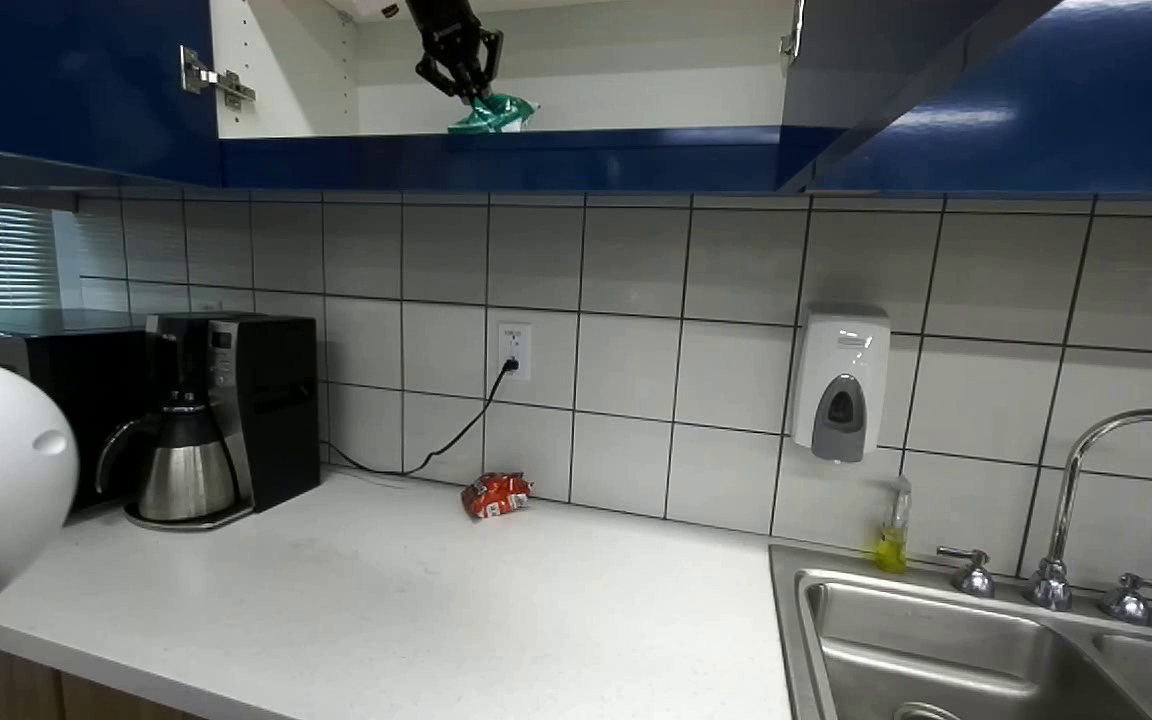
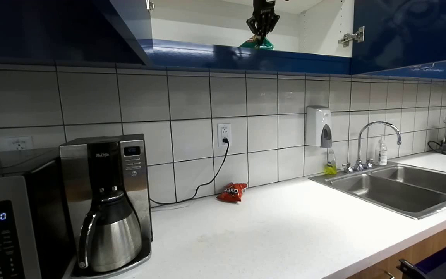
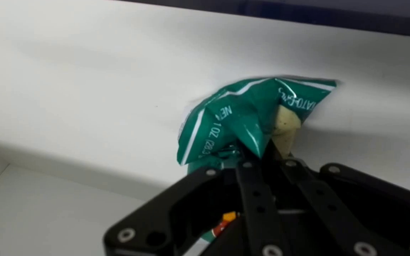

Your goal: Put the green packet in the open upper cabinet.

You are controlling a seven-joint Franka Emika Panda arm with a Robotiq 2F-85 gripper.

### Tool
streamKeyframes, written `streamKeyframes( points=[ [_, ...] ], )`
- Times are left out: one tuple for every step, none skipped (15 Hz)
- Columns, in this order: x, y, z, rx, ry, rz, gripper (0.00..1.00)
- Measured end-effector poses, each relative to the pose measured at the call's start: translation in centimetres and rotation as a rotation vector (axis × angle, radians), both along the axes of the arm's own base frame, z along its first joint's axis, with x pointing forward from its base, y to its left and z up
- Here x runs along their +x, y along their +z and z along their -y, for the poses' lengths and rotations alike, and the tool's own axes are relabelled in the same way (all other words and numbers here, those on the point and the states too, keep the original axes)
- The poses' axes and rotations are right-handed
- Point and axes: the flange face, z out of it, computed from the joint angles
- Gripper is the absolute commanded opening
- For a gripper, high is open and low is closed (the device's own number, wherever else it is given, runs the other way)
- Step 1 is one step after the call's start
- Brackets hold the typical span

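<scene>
Black jointed gripper point(image 3: 260, 153): mine, nearest the wrist camera; its two fingers point(image 3: 249, 177) are clamped on a gathered fold of foil.
Teal-green crumpled foil packet point(image 3: 251, 110) with white lettering: between my fingertips, bulging out past them; part of it is hidden behind the gripper.
Wall-mounted open upper cabinet point(image 1: 616, 160), dark blue outside and pale cream inside: around my fingers, so the green packet they hold is within it too.
Pale cream shelf floor point(image 3: 101, 89): just beneath my fingertips; whether the green packet's underside touches it, I cannot tell.
Dark blue front edge point(image 3: 297, 12): crosses in front of my fingers, lower than their tips in both exterior views, the green packet showing above it.
Small red crumpled foil packet point(image 1: 496, 495): well below my fingers, on the white countertop point(image 1: 536, 610) by the white tiled wall point(image 1: 626, 370).
Black-and-steel coffee maker point(image 2: 136, 209): well below my fingers and off to one side, a steel carafe point(image 2: 116, 240) standing in it.
Stainless steel double sink point(image 2: 405, 193): also well below, on the opposite side of my fingers from the coffee maker.
White-and-grey soap dispenser point(image 1: 841, 380): on the tiled wall, lower than my fingers, on the sink's side.
</scene>
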Motion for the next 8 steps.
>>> streamKeyframes(
  points=[
    [0.18,-0.23,-0.03,0.0,0.0,-0.004,0.5],
    [0.38,-0.48,-0.06,-0.001,0.0,-0.008,0.56],
    [0.55,-0.71,-0.1,-0.001,0.001,-0.012,0.65],
    [0.66,-0.86,-0.16,-0.002,0.001,-0.015,0.71],
    [0.71,-0.93,-0.21,-0.002,0.002,-0.016,0.78],
    [0.71,-0.93,-0.27,-0.002,0.003,-0.016,0.87],
    [0.68,-0.89,-0.32,-0.002,0.004,-0.016,0.93],
    [0.65,-0.83,-0.36,-0.002,0.005,-0.014,0.99]
  ],
)
